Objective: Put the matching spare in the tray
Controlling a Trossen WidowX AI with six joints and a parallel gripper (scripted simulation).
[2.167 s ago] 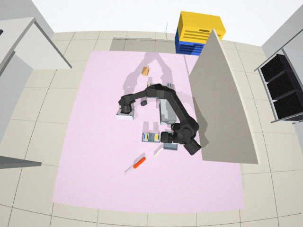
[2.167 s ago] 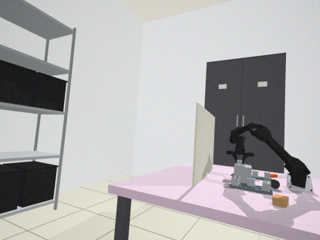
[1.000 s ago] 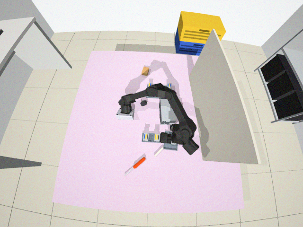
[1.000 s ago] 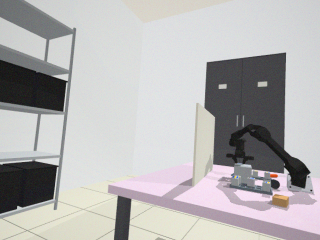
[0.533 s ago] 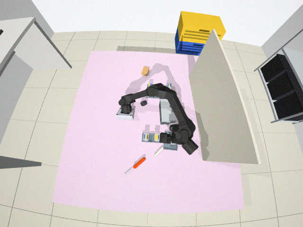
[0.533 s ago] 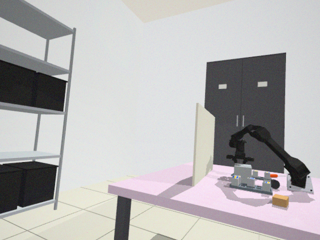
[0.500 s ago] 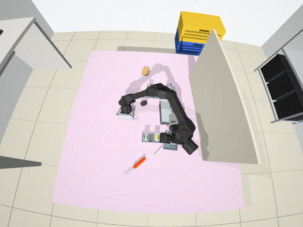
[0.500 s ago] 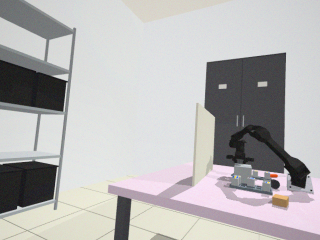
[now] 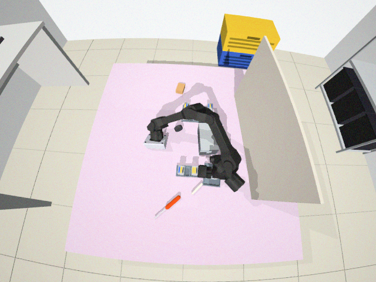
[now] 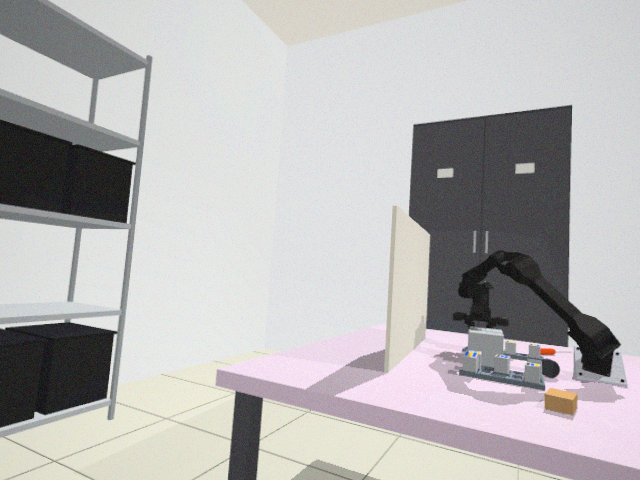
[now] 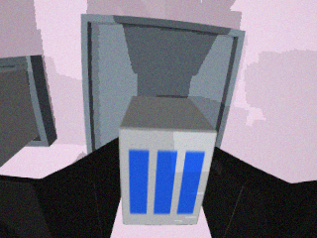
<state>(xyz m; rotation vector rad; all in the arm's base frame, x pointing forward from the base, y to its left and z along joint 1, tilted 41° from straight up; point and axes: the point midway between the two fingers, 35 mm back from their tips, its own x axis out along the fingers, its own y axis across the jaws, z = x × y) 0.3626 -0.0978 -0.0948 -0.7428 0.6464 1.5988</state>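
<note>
My gripper (image 11: 160, 143) is shut on a grey unit (image 11: 165, 114) with three blue bars on its face; no part code is legible. The unit hangs over the near end of the shallow blue-grey tray (image 11: 109, 64) (image 9: 211, 183), and a shadow falls inside the tray. A rack beside the tray holds a unit with a blue and yellow label (image 9: 181, 170) and a unit with a yellow label (image 9: 194, 170). Another rack (image 10: 509, 378) holds three units (image 10: 472, 360) (image 10: 501, 363) (image 10: 533, 370). I cannot tell which unit is the mounted one; no back is readable.
A tall grey housing (image 9: 208, 138) (image 10: 485, 347) stands between the racks. A beige panel (image 9: 273, 121) (image 10: 407, 289) stands upright beside the arm. A white stick (image 9: 197, 188) and an orange-handled screwdriver (image 9: 173, 202) lie near the tray. A tan block (image 9: 180, 87) (image 10: 560, 401) lies beyond the other rack.
</note>
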